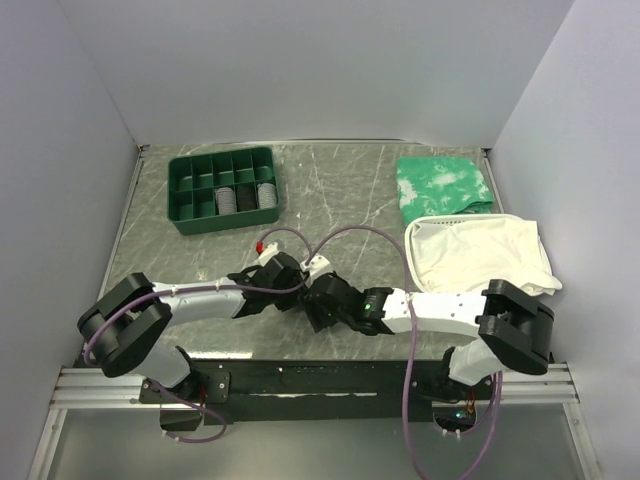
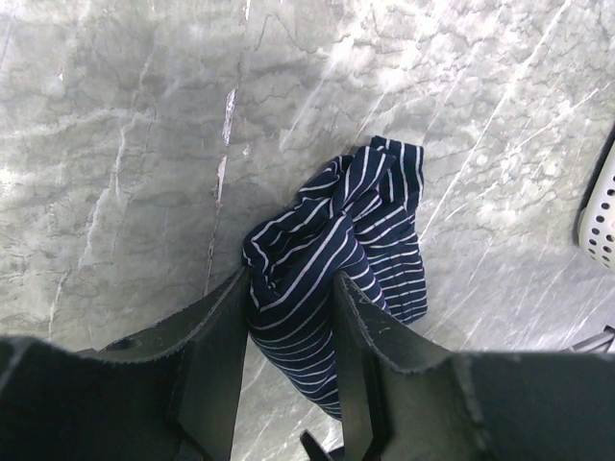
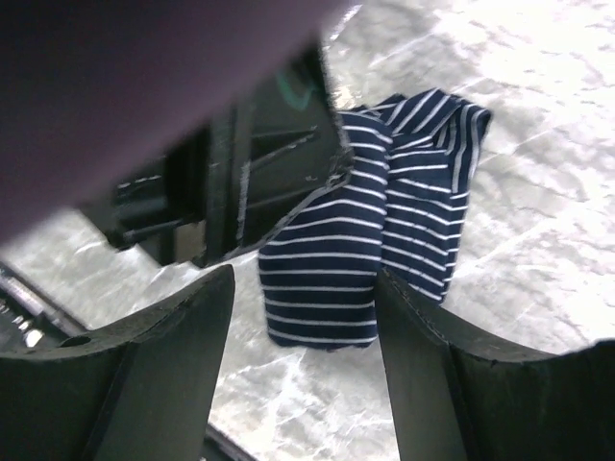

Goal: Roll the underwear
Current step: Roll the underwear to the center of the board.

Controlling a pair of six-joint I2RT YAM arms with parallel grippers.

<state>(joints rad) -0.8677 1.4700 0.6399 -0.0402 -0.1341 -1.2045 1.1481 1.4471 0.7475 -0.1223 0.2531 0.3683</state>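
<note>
Our left gripper (image 2: 291, 284) is partly closed on a bunched fold of the underwear (image 2: 336, 250), the striped cloth squeezed between its two fingers and the rest spilling out ahead of them in a crumpled heap. This is at the near middle of the table (image 1: 330, 180), where both wrists meet. Our right gripper (image 3: 306, 279) stands wide apart and grips nothing. The loose end of the garment sits between and just beyond its fingers, and we cannot tell whether either finger touches it. We judge the main danger to be the shape of the cloth. It is wadded rather than flat, so any rolling from here would likely give a lump, not a roll. The left hold takes a thick bunch of fabric, but a pull from the right could slip it free or stretch it crooked. The two grippers are also very close, with the left one's body filling the upper part of the right wrist view. If the right closes now it may nip the left finger or catch only a single layer. We cannot tell whether the garment is lifted or resting, so a misjudged height could scrape fingertips on the table.
</note>
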